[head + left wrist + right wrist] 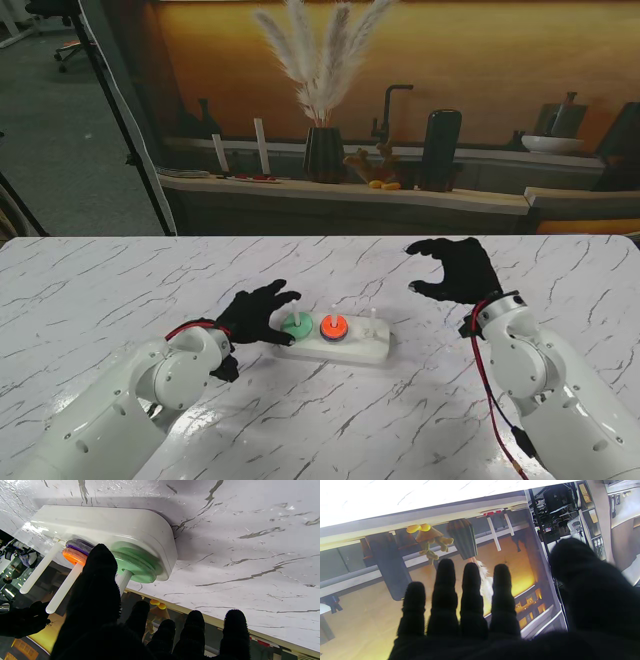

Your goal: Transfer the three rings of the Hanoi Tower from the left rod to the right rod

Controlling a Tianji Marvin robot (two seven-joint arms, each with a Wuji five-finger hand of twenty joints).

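The white tower base (372,350) lies in the middle of the table with three white rods. A green ring (294,324) sits on the left rod. An orange ring (333,326) rests on a purple ring on the middle rod, and the right rod (372,322) is bare. My left hand (258,312) hovers at the base's left end with its fingers spread and its thumb beside the green ring (140,565), holding nothing. The left wrist view shows the orange ring (73,556) lying against the purple ring (78,546). My right hand (455,268) is raised to the right of the base, open and holding nothing.
Beyond the far edge of the marble table (100,300) stands a counter with a dark vase of pampas grass (322,150), bottles and a bowl. The right wrist view shows only the spread fingers (472,597) of that hand against this backdrop.
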